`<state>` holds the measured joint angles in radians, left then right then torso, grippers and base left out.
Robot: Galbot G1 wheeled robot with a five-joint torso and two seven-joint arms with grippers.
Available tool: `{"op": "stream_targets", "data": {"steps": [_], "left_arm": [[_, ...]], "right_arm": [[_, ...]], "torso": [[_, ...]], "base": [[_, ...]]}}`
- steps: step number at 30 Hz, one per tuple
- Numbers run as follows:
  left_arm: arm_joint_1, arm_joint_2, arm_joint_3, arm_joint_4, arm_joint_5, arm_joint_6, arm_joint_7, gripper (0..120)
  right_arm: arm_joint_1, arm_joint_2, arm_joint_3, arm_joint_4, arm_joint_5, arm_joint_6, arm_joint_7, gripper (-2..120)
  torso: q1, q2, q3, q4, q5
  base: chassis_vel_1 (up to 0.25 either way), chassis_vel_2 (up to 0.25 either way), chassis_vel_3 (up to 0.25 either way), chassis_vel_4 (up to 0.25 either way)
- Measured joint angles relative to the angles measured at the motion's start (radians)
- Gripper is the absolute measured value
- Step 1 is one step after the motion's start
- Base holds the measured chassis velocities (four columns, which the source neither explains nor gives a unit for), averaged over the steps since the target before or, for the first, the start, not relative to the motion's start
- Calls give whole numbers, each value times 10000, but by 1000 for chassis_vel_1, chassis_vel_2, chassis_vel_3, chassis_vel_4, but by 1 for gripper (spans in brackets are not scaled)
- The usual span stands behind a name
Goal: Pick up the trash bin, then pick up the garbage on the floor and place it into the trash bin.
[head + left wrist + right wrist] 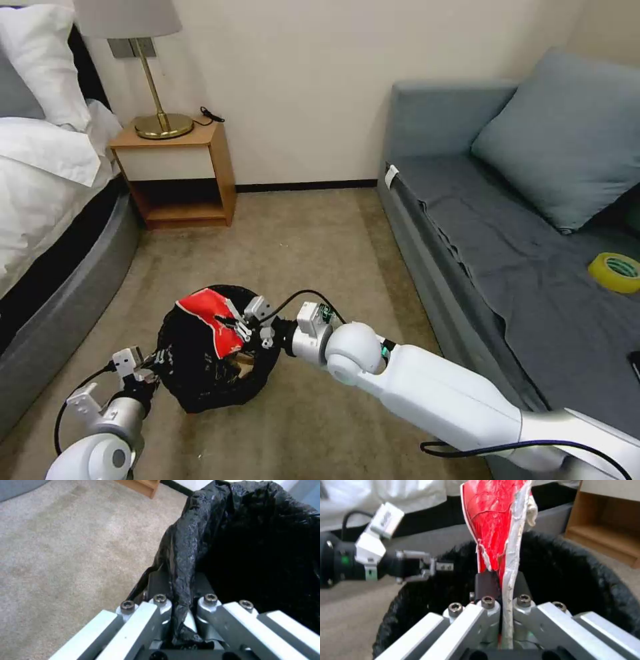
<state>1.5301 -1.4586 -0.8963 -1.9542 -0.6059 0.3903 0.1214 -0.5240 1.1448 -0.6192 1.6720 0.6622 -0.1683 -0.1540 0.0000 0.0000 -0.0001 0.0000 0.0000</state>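
Left gripper (181,605) clamped the rim of the small round black-bag-lined trash bin (200,363), held over beige carpet (300,253) | right gripper (505,597) pinched a crumpled red snack packet (212,317) above the bin's mouth | brown paper scrap (241,363) lay inside the bin.

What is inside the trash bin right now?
Through the trash bin's mouth a brown crumpled piece shows. The red snack packet, pinched in the right claw, hangs over the opening. Deeper contents are hidden by black liner.

Beige carpet (300,233), wooden nightstand (177,173), grey sofa (507,220), white bed (40,173).
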Motion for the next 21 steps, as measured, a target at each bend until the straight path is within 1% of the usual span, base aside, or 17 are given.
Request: {"op": "stream_targets", "data": {"steps": [3, 4, 6, 7, 11, 12, 13, 15, 16, 17, 18, 19, 21], "left_arm": [[2, -42, 0, -14, 24, 1, 0, 4], [4, -78, 6, -39, 36, 1, 0, 4], [8, -119, 11, -78, 53, 2, 2, 4], [8, -119, 11, -78, 53, 2, 2, 4], [17, -220, 19, -140, 132, 2, 4, 4], [17, -220, 19, -140, 132, 2, 4, 4], [23, -238, 19, -156, 151, 3, 8, 4], [85, -312, -3, -229, 202, -16, 34, 4], [85, -312, -3, -229, 202, -16, 34, 4], [103, -331, -14, -248, 213, -24, 40, 4], [142, -365, -38, -281, 228, -39, 49, 4], [142, -365, -38, -281, 228, -39, 49, 4], [197, -403, -71, -330, 249, -72, 69, 4]], "right_arm": [[-82, -12, -9, -63, -199, 31, -18, 0], [-141, -66, -7, -72, -344, 36, -32, 2], [-204, -165, 18, -45, -423, 36, -37, 12], [-204, -165, 18, -45, -423, 36, -37, 12], [-397, -331, 224, 85, -643, 23, -41, 28], [-397, -331, 224, 85, -643, 23, -41, 28], [-439, -351, 274, 101, -686, 20, -45, 32], [-630, -505, 445, 239, -913, 5, -32, 44], [-630, -505, 445, 239, -913, 5, -32, 44], [-686, -572, 511, 298, -999, 4, -13, 47], [-787, -686, 622, 403, -1072, 0, 19, 54], [-787, -686, 622, 403, -1072, 0, 19, 54], [-983, -888, 785, 608, -1153, 6, 168, 64]], "torso": [[0, 0, 0, 0, 0], [0, 0, 0, 0, 0], [0, 0, 0, 0, 0], [0, 0, 0, 0, 0], [0, 0, 0, 0, 0], [0, 0, 0, 0, 0], [0, 0, 1, 0, 0], [0, 0, 0, 0, 1], [0, 0, 0, 0, 1], [0, 0, 0, 0, 0], [0, 0, 0, 0, 1], [0, 0, 0, 0, 1], [0, 1, 0, 0, 1]], "base": [[0, 0, 0, 0], [0, 0, 0, 0], [0, 0, 0, 0], [0, 0, 0, 0], [0, 0, 0, 0], [0, 0, 0, 0], [0, 0, 0, 0], [0, 0, 0, 0], [0, 0, 0, 0], [0, 0, 0, 0], [0, 0, 0, 0], [0, 0, 0, 0], [0, 0, 0, 0]]}}
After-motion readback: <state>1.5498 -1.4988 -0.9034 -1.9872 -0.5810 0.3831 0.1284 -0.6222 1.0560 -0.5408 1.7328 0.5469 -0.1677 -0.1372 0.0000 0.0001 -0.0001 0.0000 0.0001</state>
